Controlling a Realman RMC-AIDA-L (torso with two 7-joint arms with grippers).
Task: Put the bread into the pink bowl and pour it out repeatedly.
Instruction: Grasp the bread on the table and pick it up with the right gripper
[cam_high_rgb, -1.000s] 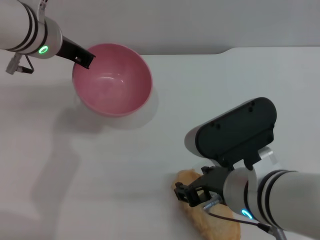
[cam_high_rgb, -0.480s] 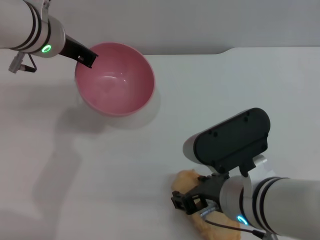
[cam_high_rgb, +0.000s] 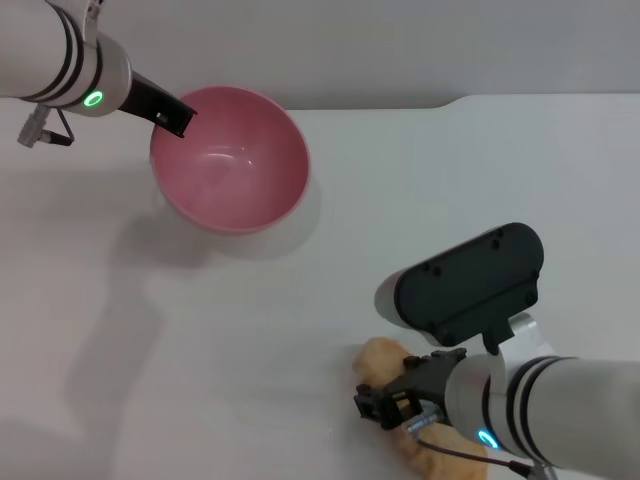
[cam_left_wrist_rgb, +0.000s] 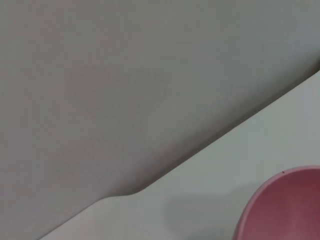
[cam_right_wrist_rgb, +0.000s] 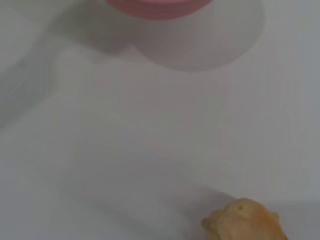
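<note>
The pink bowl (cam_high_rgb: 230, 165) is held up above the back left of the white table, with nothing inside it. My left gripper (cam_high_rgb: 168, 114) is shut on its far-left rim. A slice of the bowl's rim (cam_left_wrist_rgb: 282, 207) shows in the left wrist view. The golden-tan bread (cam_high_rgb: 383, 356) lies near the table's front edge, right of centre, mostly covered by my right arm. My right gripper (cam_high_rgb: 398, 400) sits low over the bread, open, its black fingers either side of the loaf. The right wrist view shows one end of the bread (cam_right_wrist_rgb: 245, 224) and the bowl's base (cam_right_wrist_rgb: 155, 5).
The white table (cam_high_rgb: 300, 300) spreads between the bowl and the bread. Its back edge meets a grey wall (cam_high_rgb: 400, 50) just behind the bowl, with a step in the edge at the back right.
My right arm has sunk lower and nearer the front edge, over the bread. The left gripper and the bowl shifted slightly to the right, then held still.
</note>
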